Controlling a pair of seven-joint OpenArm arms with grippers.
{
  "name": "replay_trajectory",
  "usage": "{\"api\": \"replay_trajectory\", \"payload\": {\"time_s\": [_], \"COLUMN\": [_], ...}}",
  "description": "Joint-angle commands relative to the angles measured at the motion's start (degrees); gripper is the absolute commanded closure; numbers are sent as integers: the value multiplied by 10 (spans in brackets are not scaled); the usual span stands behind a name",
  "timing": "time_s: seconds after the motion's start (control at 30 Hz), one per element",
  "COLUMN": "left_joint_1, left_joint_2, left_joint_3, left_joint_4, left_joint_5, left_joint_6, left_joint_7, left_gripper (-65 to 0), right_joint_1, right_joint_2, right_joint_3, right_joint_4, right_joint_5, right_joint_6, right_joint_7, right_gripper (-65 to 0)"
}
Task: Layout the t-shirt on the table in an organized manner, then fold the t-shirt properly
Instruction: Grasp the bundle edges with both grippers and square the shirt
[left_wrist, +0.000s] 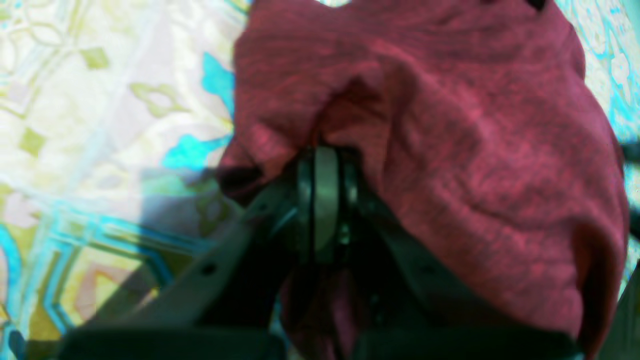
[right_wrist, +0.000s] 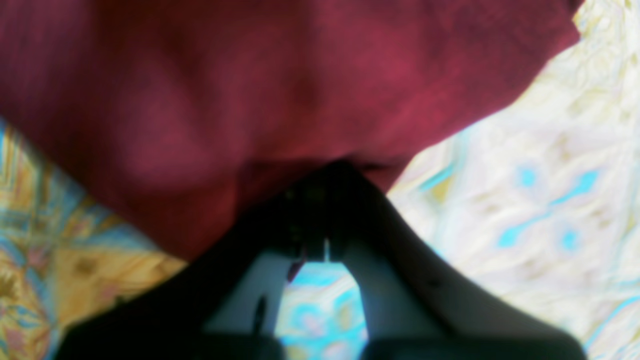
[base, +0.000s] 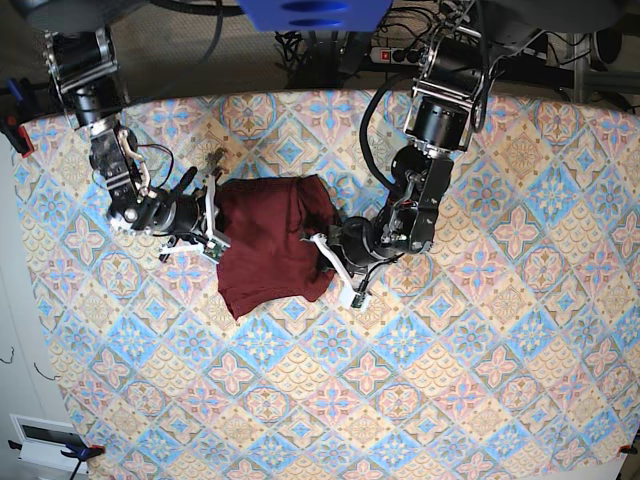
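T-shirt (base: 272, 245), plain maroon, lay as a compact, roughly rectangular bundle on the table (base: 480, 380), left of centre in the base view and between the two arms. Its outline was uneven: the lower corner trailed out into a loose point and the upper edge bulged, so the fold did not look finished.

Left gripper (left_wrist: 325, 165) had its jaws pressed together on a pinch of fabric at the garment's edge. In the left wrist view the cloth puckered and rose into a ridge right at the jaw tips, consistent with a fold of fabric being clamped, not merely touched. In the base view this gripper sat at the bundle's right edge.

Right gripper (right_wrist: 325, 175) was likewise closed on the opposite edge. The right wrist view was blurred, but the maroon cloth draped directly off the jaw tips with the patterned tablecloth visible below, which suggests that edge was lifted slightly clear of the surface.

Judgement: holding opposite edges with both arms lets the garment be tensioned or carried over as a sheet without crumpling. Likely mid-fold or re-squaring the bundle; the task appeared well along but not complete.

Risk: thin fabric could slip from either pinch, or only the top layer could be caught, letting the layers shear apart.
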Motion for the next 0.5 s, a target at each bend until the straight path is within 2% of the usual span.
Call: {"api": "replay_trajectory", "payload": {"time_s": [0.0,0.07,0.13,0.33,0.47], "left_joint_1": [-21,-21,-19,68,110], "left_joint_2": [4,3,2,2,2], "left_joint_3": [-1,-1,-4,-57,-57], "left_joint_4": [9,12,33,192,252], "left_joint_5": [-5,-9,-12,-15,-80], "left_joint_6": [6,24,26,27,27], "left_joint_7": [-17,-16,-13,2,17], "left_gripper": [0,0,0,0,0], "right_joint_1": [-7,-33,-55,-85,-85], "right_joint_2": [16,16,16,16,16], "right_joint_3": [24,58,94,178,205], "right_joint_4": [23,54,83,142,149], "right_joint_5": [7,7,7,7,7], "right_joint_6": [6,6,6,6,6], "right_joint_7": [-2,-14,-17,-17,-17], "right_gripper": [-6,-6,-6,-6,-6]}}
